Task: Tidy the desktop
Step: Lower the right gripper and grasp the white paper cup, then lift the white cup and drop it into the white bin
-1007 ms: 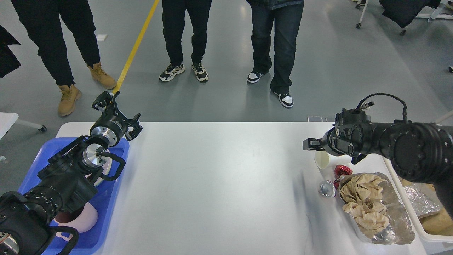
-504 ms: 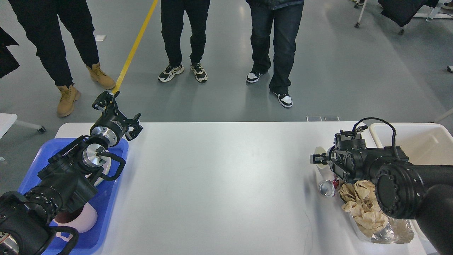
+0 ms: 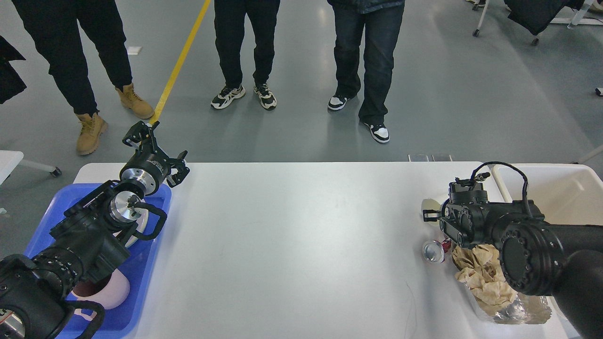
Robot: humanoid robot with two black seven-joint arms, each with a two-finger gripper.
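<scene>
The white desktop (image 3: 292, 235) fills the middle of the view. My left gripper (image 3: 160, 150) is open and empty, raised over the far corner of the blue tray (image 3: 141, 287). My right gripper (image 3: 429, 215) is low at the right side, dark, right against a white paper cup (image 3: 429, 205) that it partly hides. I cannot tell whether it holds the cup. Just in front of it lie a silver can (image 3: 432, 251), a bit of red wrapper (image 3: 446, 245), crumpled brown paper (image 3: 485, 278) and foil (image 3: 534, 311).
A cream-white bin (image 3: 560, 186) stands at the table's far right. The blue tray holds a white plate (image 3: 141, 225) and a pink-white cup (image 3: 110, 289) under my left arm. Three people stand on the floor beyond the far edge.
My right arm has come down and drawn back to the right, bringing its gripper from above the cup to the cup's side and uncovering the bin. The left arm has not moved.
</scene>
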